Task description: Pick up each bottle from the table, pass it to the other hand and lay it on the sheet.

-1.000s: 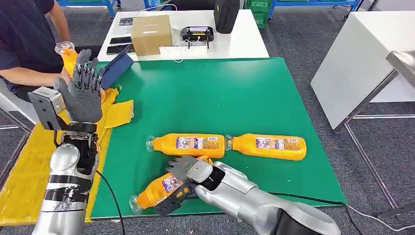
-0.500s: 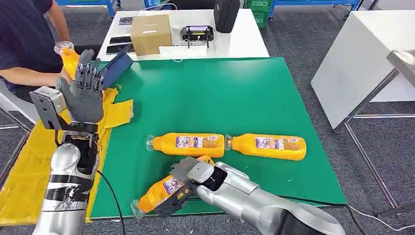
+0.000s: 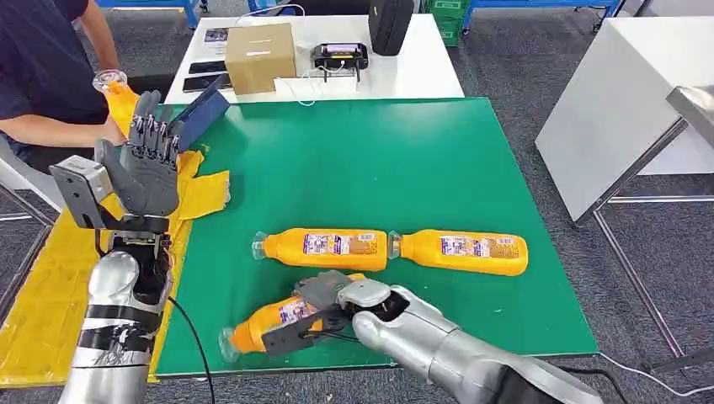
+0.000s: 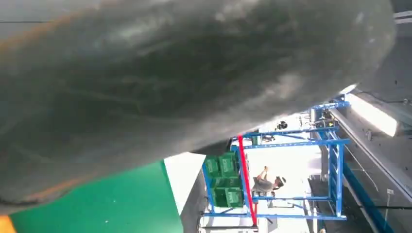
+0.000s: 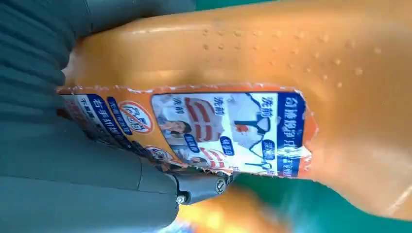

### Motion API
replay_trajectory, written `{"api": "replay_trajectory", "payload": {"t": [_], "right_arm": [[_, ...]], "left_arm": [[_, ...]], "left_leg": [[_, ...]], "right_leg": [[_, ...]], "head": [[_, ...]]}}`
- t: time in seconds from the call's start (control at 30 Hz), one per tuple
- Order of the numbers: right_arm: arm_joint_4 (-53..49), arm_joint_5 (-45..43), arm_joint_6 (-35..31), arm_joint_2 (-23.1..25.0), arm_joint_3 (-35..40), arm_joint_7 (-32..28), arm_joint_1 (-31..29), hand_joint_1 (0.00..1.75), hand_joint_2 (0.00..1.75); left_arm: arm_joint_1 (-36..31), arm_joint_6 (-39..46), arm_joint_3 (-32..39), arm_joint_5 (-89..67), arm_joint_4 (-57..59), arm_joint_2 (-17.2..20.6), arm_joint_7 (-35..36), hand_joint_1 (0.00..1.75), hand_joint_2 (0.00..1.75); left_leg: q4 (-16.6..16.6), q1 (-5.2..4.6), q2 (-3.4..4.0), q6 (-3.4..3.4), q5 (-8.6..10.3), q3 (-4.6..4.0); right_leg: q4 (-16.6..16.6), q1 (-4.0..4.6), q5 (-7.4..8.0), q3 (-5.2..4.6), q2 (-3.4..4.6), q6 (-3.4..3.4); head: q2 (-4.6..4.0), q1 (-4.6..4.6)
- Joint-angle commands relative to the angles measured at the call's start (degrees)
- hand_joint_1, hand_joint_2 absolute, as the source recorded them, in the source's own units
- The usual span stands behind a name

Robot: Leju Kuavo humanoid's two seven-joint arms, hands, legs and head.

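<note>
Right robot hand (image 3: 316,307), at the near edge of the bench (image 3: 354,160): fingers wrapped round the body of the nearest bottle (image 3: 269,324). The right wrist view confirms it, with the label pressed against the palm and a dark finger across the label's edge. This bottle lies slanted, cap end toward the near-left corner, base toward the bench middle. Cannot tell whether it is lifted clear of the green top or resting on it.

Left robot hand (image 3: 145,164): raised above the left edge of the bench, palm toward the camera, fingers apart, holding nothing. It stands well to the left of the gripped bottle and farther from the camera. Judgement: the handover turns on this gap; the bottle's cap end already points toward the left side, so the neck end would probably reach the left palm first.

Count: three orange bottles on the bench. Beyond the gripped one, two lie end to end in a row, parallel to the near edge, left bottle (image 3: 324,249) and right bottle (image 3: 463,252), untouched.

Yellow sheet (image 3: 38,299): along the left edge, below the open palm. One more bottle (image 3: 116,94) near its far end, by a seated person (image 3: 42,76).
</note>
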Motion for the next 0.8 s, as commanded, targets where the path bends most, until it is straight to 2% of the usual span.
{"api": "replay_trajectory", "payload": {"t": [0.03,0.1,0.23,0.5,0.73,0.77,0.8], "right_arm": [[-51.46,-16.65,-16.41,-5.87,-28.66,-10.94,31.61,1.75,1.75],[-58.71,-17.15,-16.37,-5.37,-30.12,-11.27,33.54,1.75,1.75],[-60.01,-16.51,-15.34,-5.04,-30.19,-12.3,33.99,1.75,1.75],[-58.84,-15.08,-16.5,-4.51,-30.92,-15.19,34.58,1.75,1.75],[-59.08,-14.2,-17.26,-4.45,-31.31,-15.25,34.64,1.75,1.75],[-59.03,-13.79,-18.11,-5.75,-31.39,-15.02,34.78,1.75,1.75],[-58.49,-14.21,-19.32,-6.53,-31.94,-15.01,34.89,1.75,1.75]], "left_arm": [[12.44,-0.21,6.7,3.03,-9.28,2.18,-0.36,0.0,0.0],[13.01,-0.52,6.75,3.36,-9.83,1.55,-0.03,0.0,0.0],[12.39,-0.36,6.08,3.17,-9.49,1.39,-0.06,0.0,0.0],[12.37,-1.47,4.42,4.15,-9.18,1.63,1.22,0.0,0.0],[12.72,-2.59,3.96,4.99,-9.5,1.78,1.39,0.0,0.0],[13.45,-4.56,3.86,7.4,-9.89,1.67,2.26,0.0,1.75],[14.08,-6.78,2.73,8.76,-10.06,2.2,3.66,0.0,1.75]], "left_leg": [[-0.14,0.08,0.04,-0.09,-0.13,0.08],[0.05,0.07,-0.06,-0.15,-0.26,-0.21],[0.09,0.08,-0.34,-0.09,-0.09,-1.07],[0.0,0.07,-0.2,-0.09,-0.05,-1.05],[0.02,0.11,-0.24,-0.1,-0.1,-0.92],[0.02,0.08,-0.22,-0.08,-0.07,-0.97],[0.01,0.07,-0.18,-0.07,-0.05,-1.0]], "right_leg": [[-0.17,0.06,-0.07,0.08,0.3,-0.09],[0.07,0.06,-0.23,-0.21,0.21,-0.1],[0.08,0.12,-0.14,-0.95,-0.14,-0.02],[0.0,0.11,-0.06,-0.96,-0.05,-0.04],[-0.02,0.15,-0.12,-0.81,0.05,-0.07],[-0.01,0.13,-0.1,-0.88,0.01,-0.05],[0.0,0.12,-0.08,-0.92,-0.03,-0.03]], "head": [[0.0,0.02],[0.0,0.02],[0.0,0.0],[0.0,0.0],[0.0,0.0],[0.0,0.0],[0.0,0.0]]}}
